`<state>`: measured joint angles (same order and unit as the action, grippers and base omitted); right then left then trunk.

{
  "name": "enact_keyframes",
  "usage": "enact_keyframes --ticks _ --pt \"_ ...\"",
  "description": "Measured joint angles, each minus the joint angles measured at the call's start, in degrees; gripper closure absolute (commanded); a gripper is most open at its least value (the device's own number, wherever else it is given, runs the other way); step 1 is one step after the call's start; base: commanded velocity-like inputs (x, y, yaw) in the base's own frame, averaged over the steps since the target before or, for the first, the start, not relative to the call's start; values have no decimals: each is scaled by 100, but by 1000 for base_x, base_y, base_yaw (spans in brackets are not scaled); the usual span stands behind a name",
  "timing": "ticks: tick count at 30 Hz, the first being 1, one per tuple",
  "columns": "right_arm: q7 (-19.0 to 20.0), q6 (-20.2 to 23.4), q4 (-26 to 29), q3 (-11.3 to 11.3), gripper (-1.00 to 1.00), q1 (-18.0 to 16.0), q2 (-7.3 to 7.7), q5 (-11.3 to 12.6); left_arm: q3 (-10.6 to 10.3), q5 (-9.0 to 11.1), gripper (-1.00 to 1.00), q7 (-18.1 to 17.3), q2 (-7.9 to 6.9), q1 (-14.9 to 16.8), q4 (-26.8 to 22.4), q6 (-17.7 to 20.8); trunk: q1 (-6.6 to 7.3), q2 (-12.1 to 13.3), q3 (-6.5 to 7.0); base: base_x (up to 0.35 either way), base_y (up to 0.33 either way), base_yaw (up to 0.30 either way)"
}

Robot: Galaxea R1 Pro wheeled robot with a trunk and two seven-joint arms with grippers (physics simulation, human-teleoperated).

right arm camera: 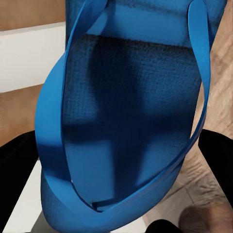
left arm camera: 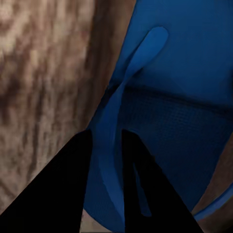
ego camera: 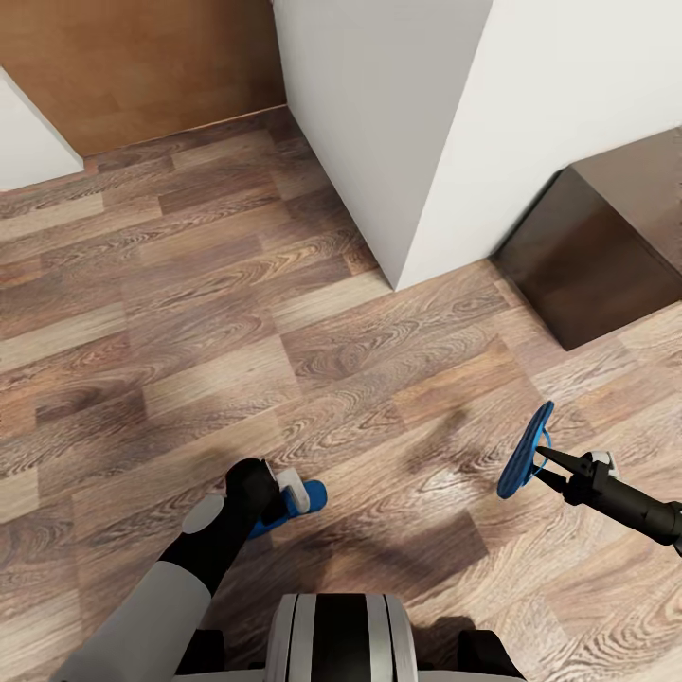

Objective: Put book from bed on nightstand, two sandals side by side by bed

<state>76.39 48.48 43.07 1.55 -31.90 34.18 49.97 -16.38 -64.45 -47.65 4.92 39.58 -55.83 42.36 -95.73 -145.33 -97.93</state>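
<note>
Two bright-blue sandals are held above the wood-plank floor. In the head view my left gripper (ego camera: 287, 499) is shut on one sandal (ego camera: 309, 494), mostly hidden behind the wrist. Its wrist view shows the dark fingers (left arm camera: 68, 189) pinching that sandal's thin strap (left arm camera: 114, 121), with the sole (left arm camera: 194, 107) hanging beyond. My right gripper (ego camera: 547, 464) is shut on the other sandal (ego camera: 524, 453), which hangs on edge in the air. In the right wrist view this sandal (right arm camera: 131, 107) sits between the fingers (right arm camera: 19, 165). The book and the bed are out of view.
A white wall corner (ego camera: 407, 142) juts into the floor ahead. A dark brown block-shaped piece of furniture (ego camera: 587, 256) stands at the right against it; no drawer shows. A brown wooden panel (ego camera: 142, 66) lies at the far left. Open plank floor (ego camera: 189, 332) spreads ahead.
</note>
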Motion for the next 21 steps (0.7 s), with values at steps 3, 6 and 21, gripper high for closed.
enact_keyframes --ticks 3,6,21 --pt "0 0 0 0 100 0 6 0 0 0 100 0 0 0 0 0 8 4 66 0 0 0" --pt "0 0 0 0 100 0 7 -1 0 -12 100 -1 0 3 0 -8 15 8 133 0 0 0" --pt "0 1 -6 0 100 0 8 0 6 41 100 -33 0 -5 -10 -15 46 24 399 0 0 0"
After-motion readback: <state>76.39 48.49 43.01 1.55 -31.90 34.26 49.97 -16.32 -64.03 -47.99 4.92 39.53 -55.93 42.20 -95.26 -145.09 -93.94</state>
